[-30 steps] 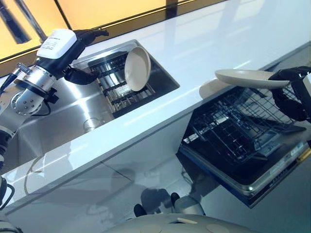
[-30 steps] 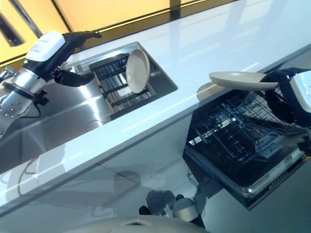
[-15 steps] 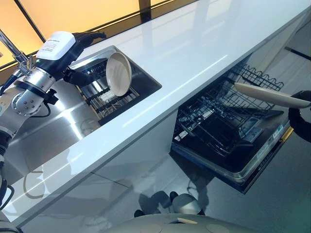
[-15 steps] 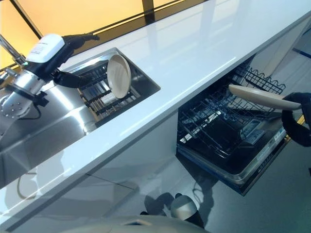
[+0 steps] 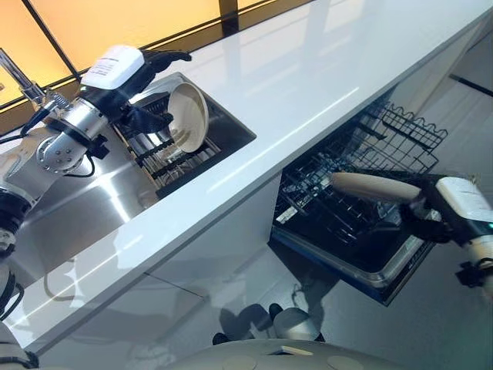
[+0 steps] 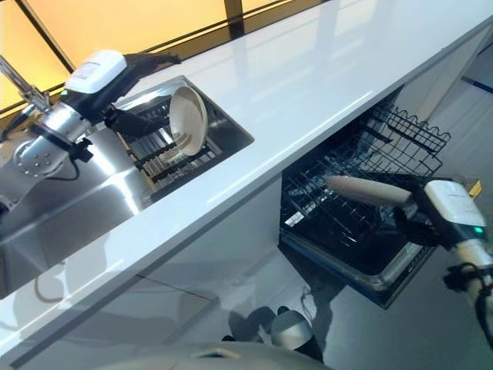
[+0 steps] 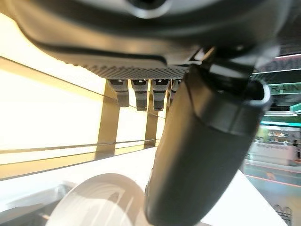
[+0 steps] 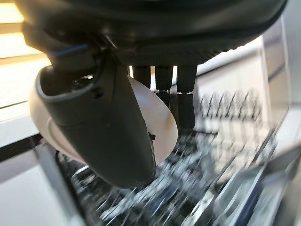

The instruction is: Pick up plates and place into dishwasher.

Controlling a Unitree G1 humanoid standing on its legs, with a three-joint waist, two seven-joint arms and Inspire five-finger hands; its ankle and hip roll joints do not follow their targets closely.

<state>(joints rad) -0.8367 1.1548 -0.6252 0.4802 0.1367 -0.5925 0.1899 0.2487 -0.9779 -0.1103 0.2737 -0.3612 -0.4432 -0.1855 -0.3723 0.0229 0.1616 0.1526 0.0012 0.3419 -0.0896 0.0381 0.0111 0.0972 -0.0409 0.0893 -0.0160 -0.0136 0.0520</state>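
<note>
A cream plate stands on edge in the dish rack inside the sink. My left hand is right beside it, fingers straight above its rim and thumb in front of its face; the plate shows past the thumb. A second cream plate is held steeply tilted just over the dishwasher's lower rack. My right hand is shut on it, with the thumb over the plate and the fingers behind.
The steel sink is set into a long white countertop, with a faucet at its far left. The dishwasher door hangs open below the counter, its wire rack pulled out toward me.
My right hand has brought its plate down and leftward over the dishwasher rack. My left hand has moved in closer to the plate in the sink. The camera panned right before that.
</note>
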